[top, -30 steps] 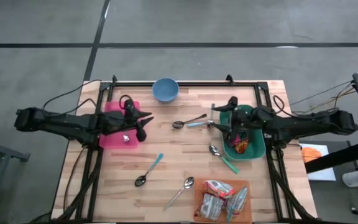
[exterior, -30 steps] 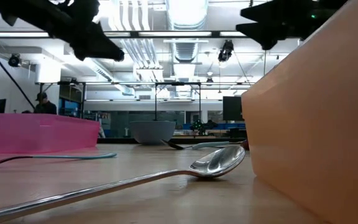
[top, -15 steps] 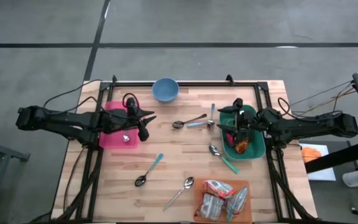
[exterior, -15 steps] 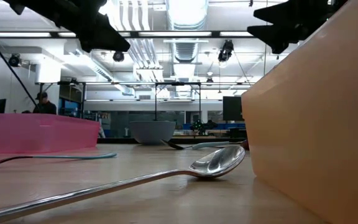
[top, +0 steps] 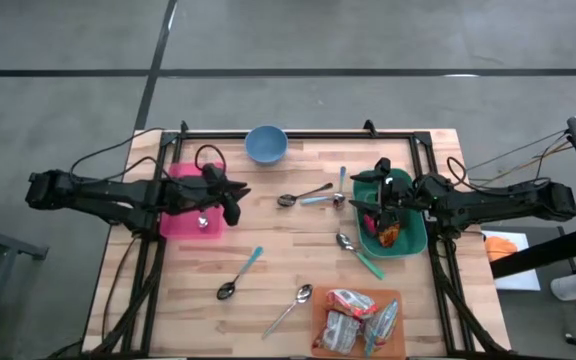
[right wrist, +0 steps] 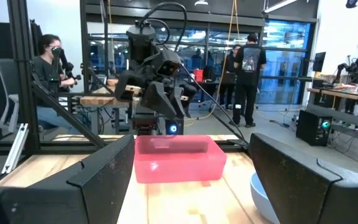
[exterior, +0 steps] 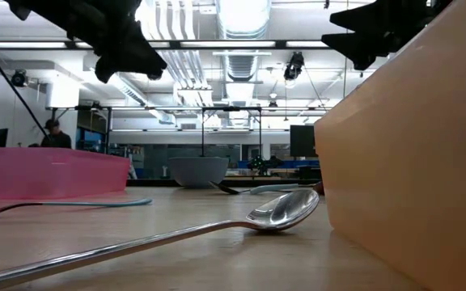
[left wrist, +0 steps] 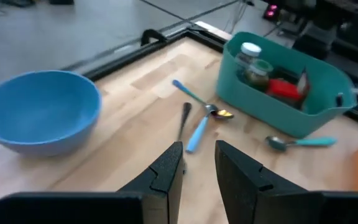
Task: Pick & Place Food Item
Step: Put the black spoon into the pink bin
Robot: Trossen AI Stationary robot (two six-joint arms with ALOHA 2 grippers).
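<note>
We see the left gripper point(top: 230, 196) hovering over the inner edge of the pink bin point(top: 190, 200), its fingers point(left wrist: 166, 171) drawn near each other with a narrow gap and nothing between them. The right gripper point(top: 378, 205) hangs above the teal bin point(top: 413, 240), its fingers point(right wrist: 98, 180) spread wide and empty. Inside that teal bin lie a red and orange food item point(top: 388, 234) and, in the left wrist view, a small jar point(left wrist: 251, 59). More packaged snacks point(top: 353, 318) sit on the orange tray point(top: 318, 330) near the table's front edge, with a blue bowl point(top: 266, 144) at the far edge and spoons point(top: 238, 275) scattered between
</note>
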